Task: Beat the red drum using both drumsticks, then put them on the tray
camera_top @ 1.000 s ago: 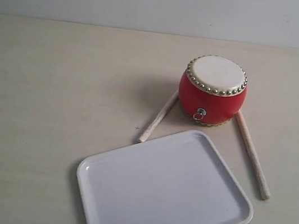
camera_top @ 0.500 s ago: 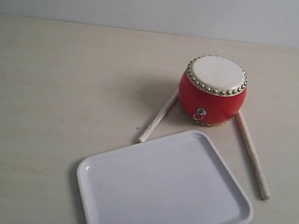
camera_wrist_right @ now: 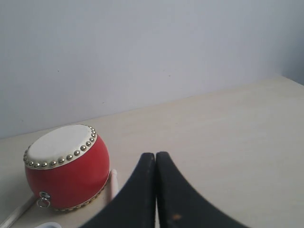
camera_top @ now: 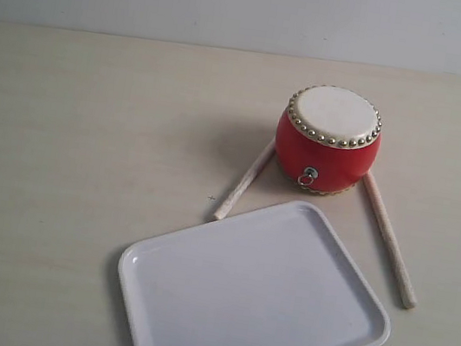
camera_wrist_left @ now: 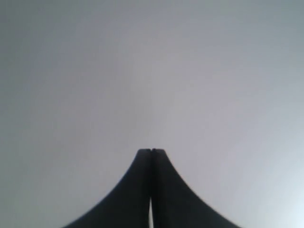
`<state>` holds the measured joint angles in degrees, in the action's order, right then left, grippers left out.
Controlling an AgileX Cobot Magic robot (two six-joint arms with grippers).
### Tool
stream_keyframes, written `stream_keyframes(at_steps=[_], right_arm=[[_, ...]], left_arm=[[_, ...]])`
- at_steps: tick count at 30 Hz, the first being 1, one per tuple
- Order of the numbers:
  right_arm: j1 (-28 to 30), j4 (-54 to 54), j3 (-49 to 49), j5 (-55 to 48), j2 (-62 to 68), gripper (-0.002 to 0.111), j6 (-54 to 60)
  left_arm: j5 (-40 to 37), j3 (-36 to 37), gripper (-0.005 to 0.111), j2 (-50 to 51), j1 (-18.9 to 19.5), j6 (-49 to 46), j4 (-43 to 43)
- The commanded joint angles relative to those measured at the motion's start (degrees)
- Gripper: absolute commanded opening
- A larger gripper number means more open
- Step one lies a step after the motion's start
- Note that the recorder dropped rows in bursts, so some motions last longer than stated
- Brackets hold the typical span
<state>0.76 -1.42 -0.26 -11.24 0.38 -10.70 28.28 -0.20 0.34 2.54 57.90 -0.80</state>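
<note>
The red drum [camera_top: 328,141] stands upright on the table, cream skin up. One pale drumstick [camera_top: 245,180] lies on the table at its left, its far end by the drum's base. The other drumstick [camera_top: 388,239] lies at its right. The white tray [camera_top: 252,295] lies flat in front of the drum with nothing on it. Neither gripper shows in the exterior view. My left gripper [camera_wrist_left: 151,151] is shut and empty, facing only a blank wall. My right gripper [camera_wrist_right: 155,155] is shut and empty, with the drum [camera_wrist_right: 65,166] and a stick's tip [camera_wrist_right: 113,183] off to one side.
The pale table [camera_top: 86,141] stretches bare to the left of the tray and drum. A plain grey wall [camera_top: 240,3] rises behind the table's far edge.
</note>
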Motion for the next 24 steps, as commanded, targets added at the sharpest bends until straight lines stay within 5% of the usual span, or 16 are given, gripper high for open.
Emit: stream_keyframes(at_steps=[1, 4, 8, 13, 21, 24], right_arm=[[-0.05, -0.09, 0.26, 0.24, -0.38, 0.000, 0.05], [-0.05, -0.09, 0.26, 0.24, -0.38, 0.000, 0.05], [-0.05, -0.09, 0.26, 0.24, -0.38, 0.000, 0.05], [-0.05, -0.09, 0.26, 0.24, -0.38, 0.000, 0.05], [-0.05, -0.09, 0.26, 0.24, -0.38, 0.000, 0.05], [-0.05, -0.09, 0.26, 0.24, -0.38, 0.000, 0.05]], left_arm=[[-0.90, 0.20, 0.000, -0.34, -0.39, 12.15, 0.80], [-4.70, -1.72, 0.000, -0.34, -0.39, 23.25, -4.62], [-5.69, -6.76, 0.000, 3.48, -0.39, 21.14, -10.57], [-5.69, -21.39, 0.000, 18.73, -0.39, 21.14, -40.36], [3.45, -41.98, 0.000, 41.38, -0.39, 47.75, -90.94], [6.58, -49.23, 0.000, 46.34, -0.39, 54.41, -99.14]])
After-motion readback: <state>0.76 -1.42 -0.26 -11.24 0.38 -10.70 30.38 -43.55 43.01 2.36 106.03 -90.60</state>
